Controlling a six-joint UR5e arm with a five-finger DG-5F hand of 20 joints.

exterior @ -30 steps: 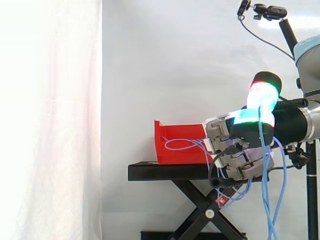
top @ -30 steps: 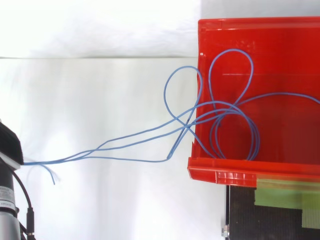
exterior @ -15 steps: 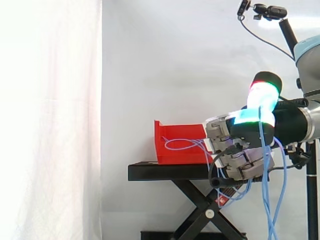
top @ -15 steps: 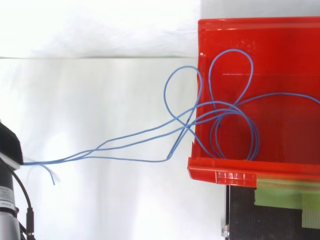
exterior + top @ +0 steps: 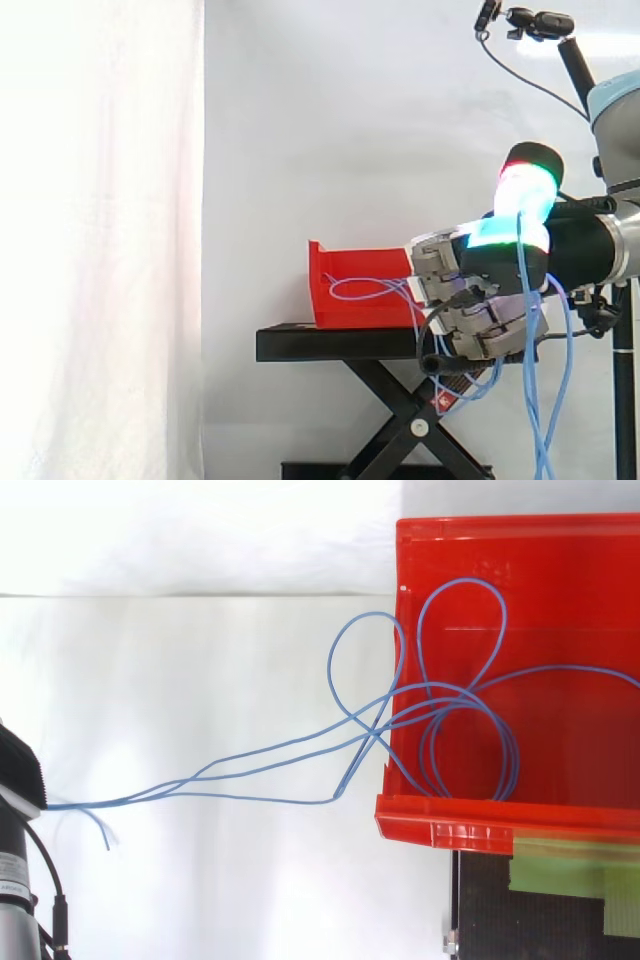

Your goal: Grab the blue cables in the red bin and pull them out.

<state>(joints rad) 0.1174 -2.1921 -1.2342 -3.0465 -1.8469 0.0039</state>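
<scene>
Several loops of the blue cables (image 5: 462,581) lie in the red bin (image 5: 560,550) on the black stand (image 5: 330,343). Strands cross the bin's wall to the hand (image 5: 490,320), which is clenched on them well away from the bin. I'd pull steadily and level, away from the bin, watching that the crossed loops don't snag the wall and drag the bin along.

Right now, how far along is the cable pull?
Done: the hand is curled round the blue cables, and several strands stretch from it across the red bin's edge, with slack hanging below the wrist in the side view. In hand: nothing just now, the hand is still. Left: several loops lie inside the bin, so the cables are only partly out.
</scene>
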